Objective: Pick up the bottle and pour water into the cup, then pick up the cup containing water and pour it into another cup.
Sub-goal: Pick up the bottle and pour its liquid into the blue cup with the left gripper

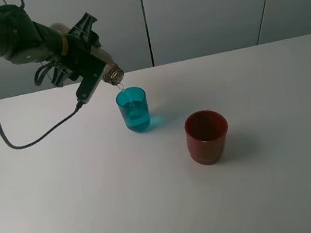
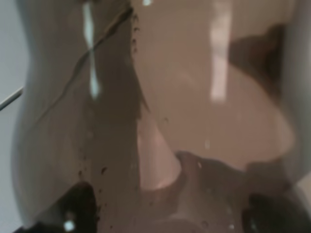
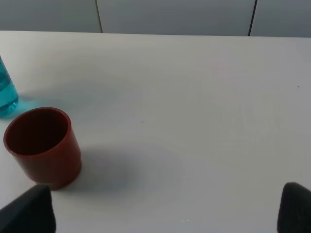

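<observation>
Left gripper (image 1: 86,68): clamped around the bottle (image 1: 114,73), which is tipped neck-down with its mouth just above the teal cup (image 1: 134,111), water trickling in.
Teal cup: upright, towards the desk's (image 1: 67,195) far edge.
Dark red cup (image 1: 207,136): upright, mid-desk.
Right gripper (image 3: 163,208): fingers spread, empty.

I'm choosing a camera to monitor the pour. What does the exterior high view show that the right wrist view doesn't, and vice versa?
Only exterior high: the left pincer tilting the bottle over the teal cup, with a thin stream falling in. Only right wrist: the right pincer, open and holding nothing. Both: the upright red cup, at least part of the teal cup, and the white table.
</observation>
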You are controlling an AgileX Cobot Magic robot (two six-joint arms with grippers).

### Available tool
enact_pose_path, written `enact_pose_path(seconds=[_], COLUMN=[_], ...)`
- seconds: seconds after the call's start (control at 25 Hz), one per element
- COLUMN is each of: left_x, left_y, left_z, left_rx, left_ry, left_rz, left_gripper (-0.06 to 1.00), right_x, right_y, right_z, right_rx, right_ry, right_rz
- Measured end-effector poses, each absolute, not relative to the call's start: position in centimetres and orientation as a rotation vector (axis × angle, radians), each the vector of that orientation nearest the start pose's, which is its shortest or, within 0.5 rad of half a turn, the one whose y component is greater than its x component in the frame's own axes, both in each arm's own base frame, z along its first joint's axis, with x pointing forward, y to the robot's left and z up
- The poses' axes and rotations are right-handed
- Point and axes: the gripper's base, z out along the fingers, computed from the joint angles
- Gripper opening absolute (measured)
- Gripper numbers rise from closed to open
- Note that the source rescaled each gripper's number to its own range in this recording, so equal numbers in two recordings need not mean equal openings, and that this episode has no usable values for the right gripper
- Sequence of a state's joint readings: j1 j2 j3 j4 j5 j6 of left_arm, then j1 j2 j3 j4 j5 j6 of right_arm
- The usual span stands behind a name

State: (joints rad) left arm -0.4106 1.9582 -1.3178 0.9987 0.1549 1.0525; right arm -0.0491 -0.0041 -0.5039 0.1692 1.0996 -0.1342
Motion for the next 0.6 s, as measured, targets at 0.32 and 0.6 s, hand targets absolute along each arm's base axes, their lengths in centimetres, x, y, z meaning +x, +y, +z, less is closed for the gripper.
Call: enact_pose_path(seconds=[0.32,0.6], left_x=[40.68,40.59], left_y=[-16.91,-17.15], left_z=[20.38,20.39], left_rx=[2.260,2.264], left_ry=[0.824,0.807], left_rz=[1.009,1.011], left_gripper=[0.01,0.01], right_x=[-0.76,-0.76], right_y=[1.41,1.41], right_z=[27.62,27.62], right_rx=[-0.100,-0.100], right_ry=[2.062,2.062], right_rz=[0.091,0.091])
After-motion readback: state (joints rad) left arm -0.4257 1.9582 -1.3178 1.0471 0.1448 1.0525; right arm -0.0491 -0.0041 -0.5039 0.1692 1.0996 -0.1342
